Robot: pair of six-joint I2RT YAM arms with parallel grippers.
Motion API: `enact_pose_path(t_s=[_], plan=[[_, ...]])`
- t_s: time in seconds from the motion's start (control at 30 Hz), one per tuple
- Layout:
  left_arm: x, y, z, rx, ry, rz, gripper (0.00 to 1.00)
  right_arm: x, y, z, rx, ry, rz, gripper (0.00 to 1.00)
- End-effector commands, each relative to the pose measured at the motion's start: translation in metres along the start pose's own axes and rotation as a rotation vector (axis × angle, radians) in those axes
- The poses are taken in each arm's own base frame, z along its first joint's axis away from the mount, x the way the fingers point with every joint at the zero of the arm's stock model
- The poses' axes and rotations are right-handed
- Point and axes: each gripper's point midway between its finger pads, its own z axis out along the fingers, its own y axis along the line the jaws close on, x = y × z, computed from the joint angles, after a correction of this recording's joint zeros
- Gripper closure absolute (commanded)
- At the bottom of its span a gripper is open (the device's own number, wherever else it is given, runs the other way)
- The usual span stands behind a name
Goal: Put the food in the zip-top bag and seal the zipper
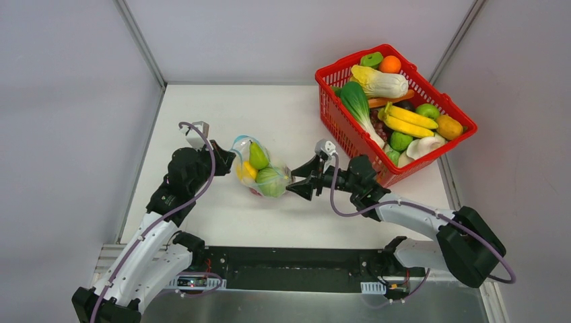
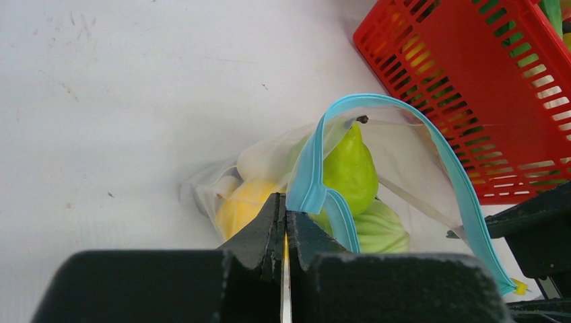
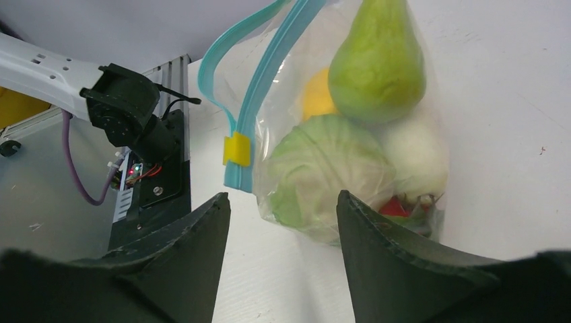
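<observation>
The clear zip-top bag (image 1: 259, 169) lies on the white table between my grippers. It holds a green pear (image 2: 350, 168), a yellow lemon (image 2: 239, 207), a green cabbage (image 3: 330, 168), a white radish (image 3: 417, 158) and a red tomato (image 3: 397, 205). Its teal-blue zipper (image 2: 438, 161) arches apart, so the mouth is open, and a yellow slider (image 3: 237, 148) sits on the strip. My left gripper (image 2: 286, 210) is shut on the bag's zipper edge at the bag's left side. My right gripper (image 3: 281, 198) is open and empty, just right of the bag, facing the cabbage.
A red mesh basket (image 1: 397, 114) with several toy fruits and vegetables stands at the back right, close behind my right arm; it also shows in the left wrist view (image 2: 485, 87). Grey walls enclose the table on the left, back and right.
</observation>
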Motion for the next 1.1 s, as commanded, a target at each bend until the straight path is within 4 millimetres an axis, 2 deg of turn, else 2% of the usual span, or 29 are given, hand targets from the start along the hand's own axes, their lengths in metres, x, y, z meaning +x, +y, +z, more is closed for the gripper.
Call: enact_pose_path(t_s=[0.0,0.13,0.2,0.33,0.4,0.47,0.5,0.6,0.73,0.83,0.87,1.03,1.07], plan=[[-0.014,-0.002,-0.001,-0.004,-0.038,-0.015,1.0,-0.037,0.002,0.015,-0.037,-0.102,-0.101,0.38],[-0.015,-0.002,-0.002,0.0,-0.041,-0.018,1.0,-0.037,0.0,0.026,-0.047,-0.113,-0.118,0.45],[-0.016,-0.004,-0.002,0.004,-0.042,-0.016,1.0,-0.037,0.0,0.029,-0.052,-0.117,-0.122,0.52],[-0.016,-0.003,-0.003,0.0,-0.041,-0.015,1.0,-0.032,-0.002,0.032,-0.053,-0.109,-0.115,0.7],[-0.016,-0.003,-0.003,0.001,-0.042,-0.015,1.0,-0.033,-0.001,0.03,-0.05,-0.118,-0.121,0.85],[-0.016,-0.004,-0.002,0.004,-0.038,-0.016,1.0,-0.036,0.001,0.028,-0.049,-0.127,-0.124,0.91],[-0.016,-0.004,-0.002,0.005,-0.038,-0.016,1.0,-0.038,0.002,0.028,-0.054,-0.131,-0.125,1.0],[-0.015,-0.004,-0.001,0.004,-0.036,-0.016,1.0,-0.043,0.005,0.026,-0.052,-0.143,-0.124,1.0],[-0.016,0.0,-0.005,-0.013,-0.041,-0.006,1.0,-0.051,-0.008,0.019,0.047,-0.185,-0.116,1.0],[-0.02,0.01,-0.011,-0.07,-0.046,0.035,1.0,-0.062,-0.016,0.01,0.096,-0.207,-0.072,1.0],[-0.021,0.012,-0.014,-0.079,-0.043,0.059,0.97,-0.066,-0.018,0.008,0.099,-0.203,-0.037,1.0],[-0.032,0.01,-0.024,-0.08,-0.002,0.198,0.68,-0.07,-0.02,0.004,0.068,-0.142,0.056,1.0],[-0.034,0.007,-0.026,-0.073,0.006,0.217,0.58,-0.071,-0.02,0.003,0.06,-0.138,0.074,1.0]])
